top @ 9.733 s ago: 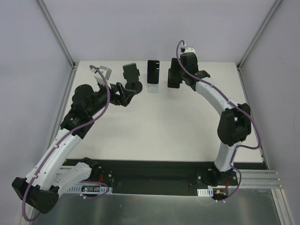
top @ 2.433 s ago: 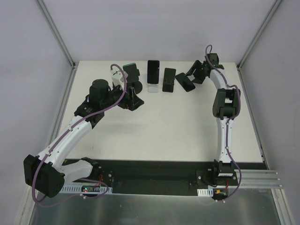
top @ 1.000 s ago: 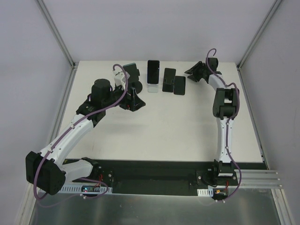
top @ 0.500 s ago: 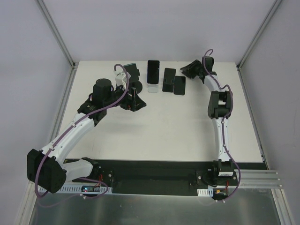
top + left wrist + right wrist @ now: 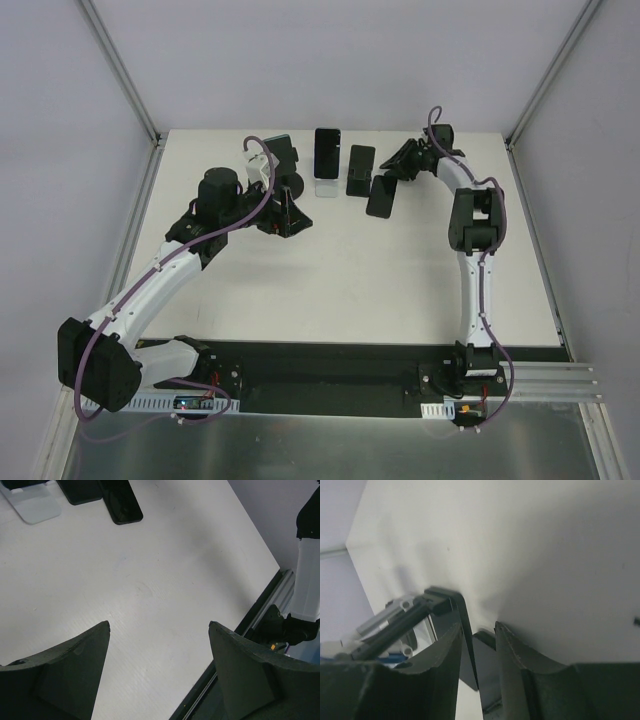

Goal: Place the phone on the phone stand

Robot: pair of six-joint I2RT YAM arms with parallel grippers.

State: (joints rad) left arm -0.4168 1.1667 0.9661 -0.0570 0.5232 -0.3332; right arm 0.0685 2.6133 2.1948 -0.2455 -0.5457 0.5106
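Note:
The phone [image 5: 380, 198] is a black slab lying slanted on the white table [image 5: 330, 270], its far end at my right gripper [image 5: 393, 168]. In the right wrist view my right gripper [image 5: 477, 630] has its jaws narrowly apart around the phone's thin end [image 5: 468, 645]. The phone also shows in the left wrist view [image 5: 121, 502]. A black phone stand [image 5: 360, 172] stands just left of it. My left gripper [image 5: 284, 212] is open and empty above bare table, also in its wrist view [image 5: 159, 630].
A white stand [image 5: 326, 188] carries an upright phone [image 5: 327, 150]. Another black stand [image 5: 281, 160] with a phone is at the back left, close to my left wrist. The table's back edge and frame posts are near the right arm.
The right gripper set the phone flat beside the black stand, drew back, then came back to its far end. The phone has now slid toward the near side and turned slightly. The left arm moved lower and a little sideways.

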